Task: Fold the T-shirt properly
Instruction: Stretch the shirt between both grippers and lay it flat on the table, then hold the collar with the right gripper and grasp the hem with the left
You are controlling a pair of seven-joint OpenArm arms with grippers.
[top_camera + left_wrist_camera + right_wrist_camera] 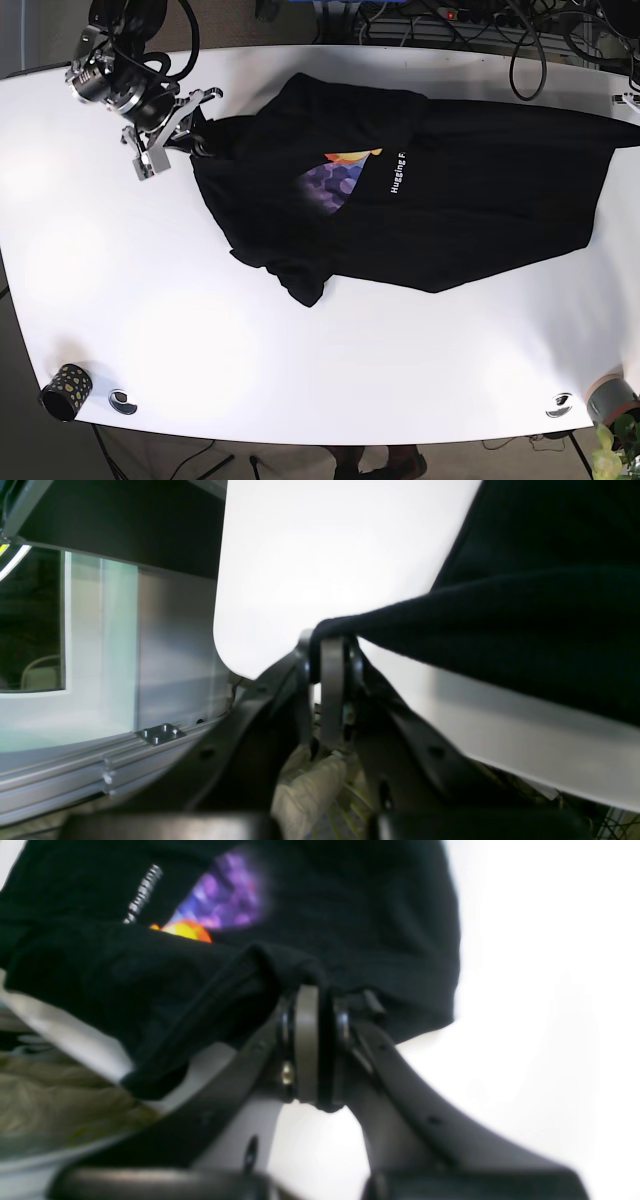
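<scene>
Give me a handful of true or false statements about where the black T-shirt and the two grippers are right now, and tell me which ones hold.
1. The black T-shirt with the purple and orange print lies on the white table. True.
2. The right gripper is shut on a bunched edge of the shirt. True.
3. The left gripper is open, with nothing between its fingers. False: it is pinching black fabric.
4. The shirt is already folded into a neat rectangle. False: it is spread out, with one part turned over the print.
5. A small dark cup with gold dots stands on top of the shirt. False: it stands at a table corner, apart from the shirt.
</scene>
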